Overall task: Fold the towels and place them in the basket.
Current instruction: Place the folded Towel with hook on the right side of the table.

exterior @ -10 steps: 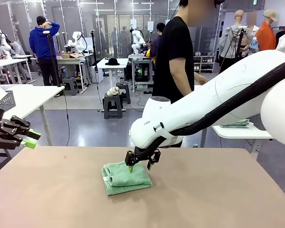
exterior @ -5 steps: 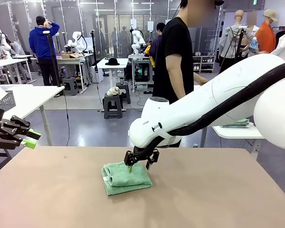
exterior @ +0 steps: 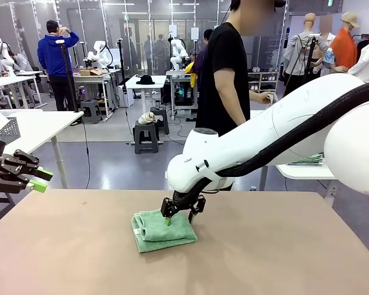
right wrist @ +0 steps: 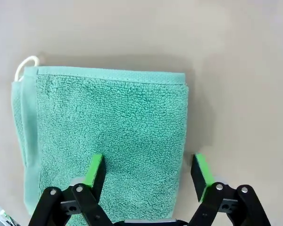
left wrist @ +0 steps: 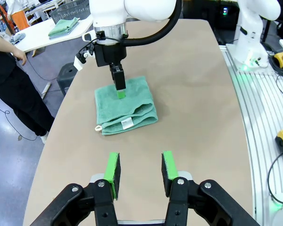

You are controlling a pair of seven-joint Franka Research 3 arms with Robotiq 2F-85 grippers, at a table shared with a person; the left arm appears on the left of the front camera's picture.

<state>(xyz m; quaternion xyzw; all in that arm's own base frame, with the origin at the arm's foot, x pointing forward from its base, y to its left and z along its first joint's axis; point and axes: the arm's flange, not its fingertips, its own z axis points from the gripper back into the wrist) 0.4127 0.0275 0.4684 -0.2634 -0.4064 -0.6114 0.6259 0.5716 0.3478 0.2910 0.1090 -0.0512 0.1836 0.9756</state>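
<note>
A mint green towel (exterior: pixel 163 231) lies folded on the brown table (exterior: pixel 283 258), its white loop (right wrist: pixel 24 63) at one corner. My right gripper (exterior: pixel 179 217) stands open and low over the towel's far right edge. In the right wrist view one finger (right wrist: pixel 94 170) is over the cloth and the other finger (right wrist: pixel 202 170) is past the towel's (right wrist: pixel 108 127) edge, over bare table. My left gripper (exterior: pixel 39 179) hangs open at the far left, away from the towel (left wrist: pixel 129 101). A grey lattice basket (left wrist: pixel 75 6) stands on a white side table.
A person in a black shirt (exterior: pixel 224 74) stands at the far side, by a white side table with stacked green cloths (left wrist: pixel 63 26). A paler lattice basket (exterior: pixel 7 129) sits on another white table at the left. Bare tabletop surrounds the towel.
My right arm has shifted slightly left and down, bringing its open gripper closer onto the towel. The person's hand has moved by the side table. My left gripper has stayed put.
</note>
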